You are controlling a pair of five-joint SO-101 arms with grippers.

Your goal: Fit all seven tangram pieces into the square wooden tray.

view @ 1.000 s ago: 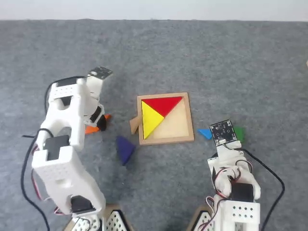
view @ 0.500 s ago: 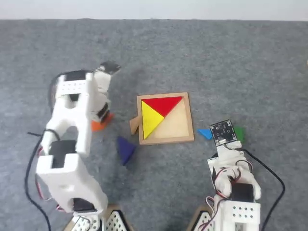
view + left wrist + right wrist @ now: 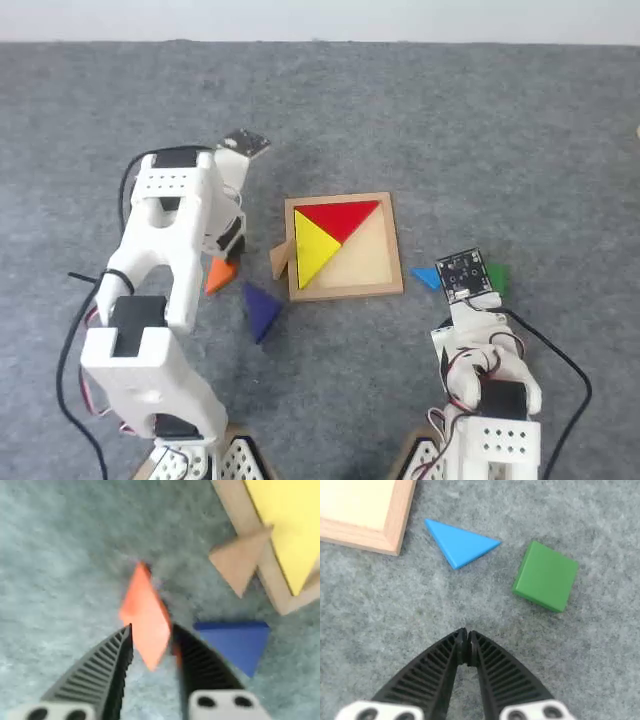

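Since one second ago the left arm has swung right in the high view, carrying the orange parallelogram piece (image 3: 220, 273) nearer the square wooden tray (image 3: 345, 292). The left gripper (image 3: 150, 630) is opening around that piece, left of centre.

The tray sits at centre and holds a red triangle (image 3: 340, 217) and a yellow triangle (image 3: 315, 247). A tan wooden triangle (image 3: 279, 260) touches its left rim. A dark blue triangle (image 3: 262, 310) lies below-left of it.

The right gripper (image 3: 467, 635) is closed on nothing, near a light blue triangle (image 3: 460, 545) and a green square (image 3: 546, 576), both right of the tray.
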